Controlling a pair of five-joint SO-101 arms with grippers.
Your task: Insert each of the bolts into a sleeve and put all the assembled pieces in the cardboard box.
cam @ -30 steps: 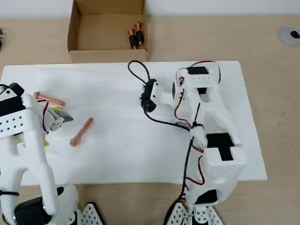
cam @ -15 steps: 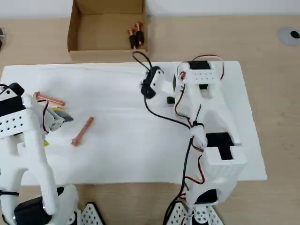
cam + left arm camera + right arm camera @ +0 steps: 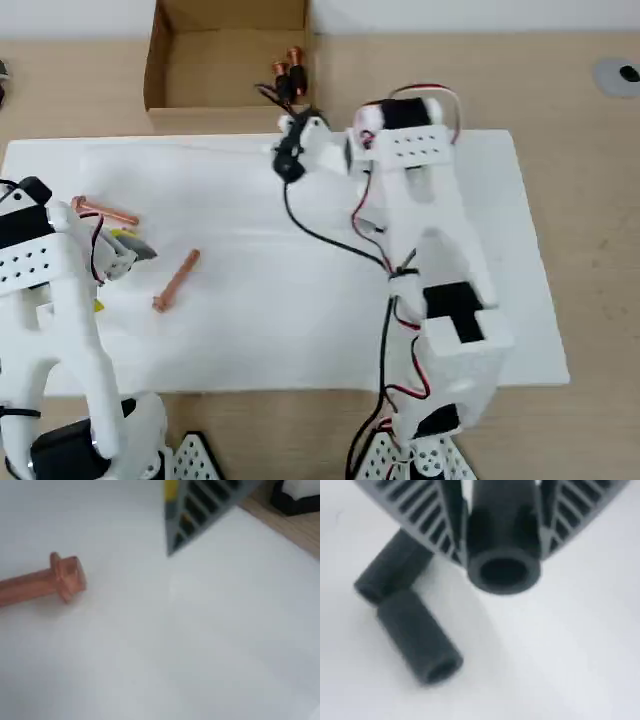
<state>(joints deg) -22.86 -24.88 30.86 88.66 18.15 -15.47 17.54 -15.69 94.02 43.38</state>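
A white foam sheet [image 3: 250, 300] covers the table, with the cardboard box [image 3: 160, 70] beyond it. Two assembled bolt-and-sleeve pieces [image 3: 287, 76] lie inside the box, just past the right gripper [image 3: 502, 552]. Its jaws pinch a black sleeve [image 3: 504, 515] held end-on between them. Two loose sleeves [image 3: 417, 640] lie touching each other on the sheet near those jaws. I cannot tell how the jaws of the left gripper [image 3: 132, 247] stand. One copper bolt [image 3: 175, 280] lies just ahead of them and another bolt [image 3: 105, 211] is just beside them.
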